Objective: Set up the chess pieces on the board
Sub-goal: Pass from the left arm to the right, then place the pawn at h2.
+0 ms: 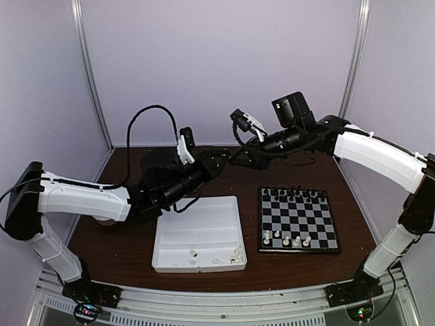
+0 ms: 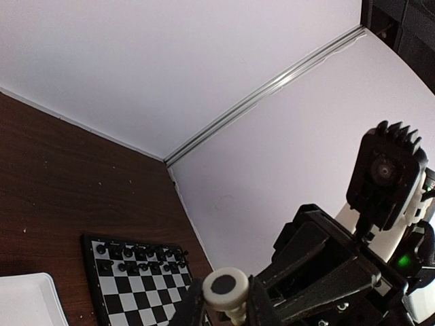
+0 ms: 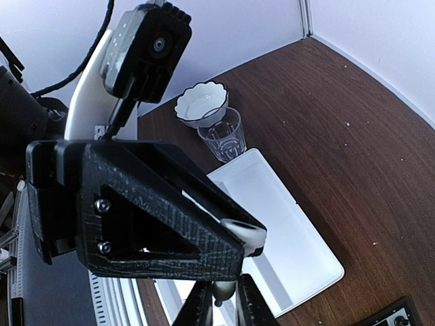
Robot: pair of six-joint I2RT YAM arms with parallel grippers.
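A white chess piece [image 2: 228, 286] is held in the air between my two grippers, which meet tip to tip above the table's back middle. My left gripper [image 1: 219, 163] [image 2: 226, 302] is shut on its round base [image 3: 249, 235]. My right gripper [image 1: 236, 157] [image 3: 223, 305] has its fingers part open around the piece's rounded head [image 3: 223, 291]. The board [image 1: 298, 219] lies at the right, with black pieces [image 1: 296, 195] on its far rows and several white pieces [image 1: 285, 240] on its near rows. The board also shows in the left wrist view [image 2: 136, 282].
A white tray [image 1: 200, 231] lies left of the board with a few white pieces [image 1: 235, 255] in its near compartments; it also shows in the right wrist view [image 3: 292, 231]. A clear glass [image 3: 223, 133] and a white scalloped bowl [image 3: 201, 103] stand beyond the tray.
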